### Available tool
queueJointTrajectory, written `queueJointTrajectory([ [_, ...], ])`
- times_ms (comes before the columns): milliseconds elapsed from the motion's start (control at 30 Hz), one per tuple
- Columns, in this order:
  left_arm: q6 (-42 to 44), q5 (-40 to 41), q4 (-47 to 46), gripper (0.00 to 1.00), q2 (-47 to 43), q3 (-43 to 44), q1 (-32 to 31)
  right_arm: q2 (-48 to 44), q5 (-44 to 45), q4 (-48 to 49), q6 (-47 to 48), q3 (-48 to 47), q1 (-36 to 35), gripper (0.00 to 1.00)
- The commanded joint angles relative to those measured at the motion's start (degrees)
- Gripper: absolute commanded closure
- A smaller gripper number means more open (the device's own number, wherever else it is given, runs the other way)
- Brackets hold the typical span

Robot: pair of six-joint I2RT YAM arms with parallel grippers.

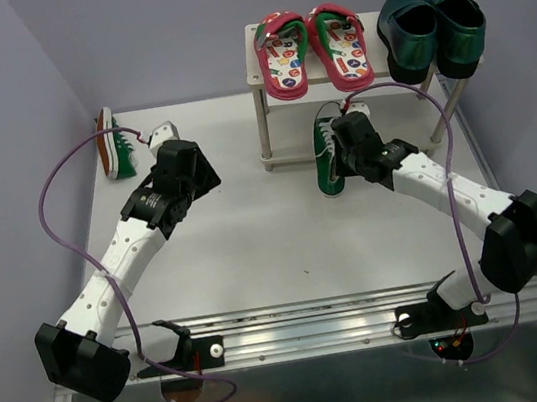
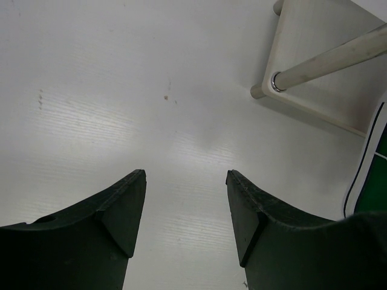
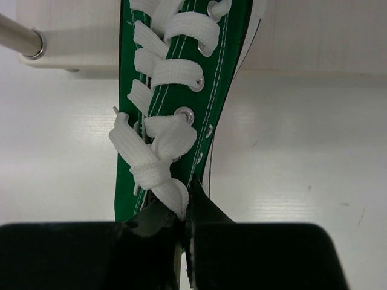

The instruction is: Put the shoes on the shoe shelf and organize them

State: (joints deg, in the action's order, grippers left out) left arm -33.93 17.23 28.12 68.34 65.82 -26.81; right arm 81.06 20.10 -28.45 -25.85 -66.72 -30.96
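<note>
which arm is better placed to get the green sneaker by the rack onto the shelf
Right. The right gripper is shut on the green white-laced sneaker right by the pale wooden shoe shelf. The left gripper is open and empty over the table.

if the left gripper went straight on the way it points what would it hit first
Most likely the bare table: the open left gripper points down at it, with the shoe shelf off to one side.

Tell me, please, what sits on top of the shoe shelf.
Red flip-flops and teal loafers sit on its top board; the lower tier is mostly hidden beneath it.
</note>
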Motion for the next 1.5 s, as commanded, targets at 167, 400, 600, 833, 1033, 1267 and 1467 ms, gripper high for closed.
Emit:
queueJointTrajectory([
  [167, 0.01, 0.87, -0.96, 0.34, -1.98, 1.59, 1.05, 6.30, 0.90, 24.30, 9.50, -3.60, 1.34, 0.99],
  [400, 0.01, 0.78, -0.79, 0.34, -2.94, 0.71, 1.76, 11.75, 3.10, 30.56, 10.20, -5.70, 1.86, 0.99],
  [600, 0.01, 0.78, -0.87, 0.34, -3.38, 0.71, 2.29, 15.01, 3.98, 30.91, 8.45, -7.29, 1.87, 0.99],
  [833, 0.36, 0.61, -1.14, 0.34, -3.38, 0.36, 2.90, 13.61, 5.30, 33.89, 6.86, -2.55, 1.87, 0.99],
  [1033, 0.45, 0.26, -1.14, 0.34, -3.30, 0.27, 3.16, 11.93, 6.62, 40.30, 6.42, 2.81, 1.87, 0.99],
  [1267, 0.80, 0.34, -0.52, 0.34, -3.74, 0.89, 3.78, 9.47, 6.53, 52.70, 6.33, 11.34, 1.87, 0.99],
  [1467, 1.15, 0.52, 0.27, 0.34, -4.00, 1.68, 4.22, 11.40, 6.27, 55.87, 7.12, 10.30, 1.87, 0.99],
])
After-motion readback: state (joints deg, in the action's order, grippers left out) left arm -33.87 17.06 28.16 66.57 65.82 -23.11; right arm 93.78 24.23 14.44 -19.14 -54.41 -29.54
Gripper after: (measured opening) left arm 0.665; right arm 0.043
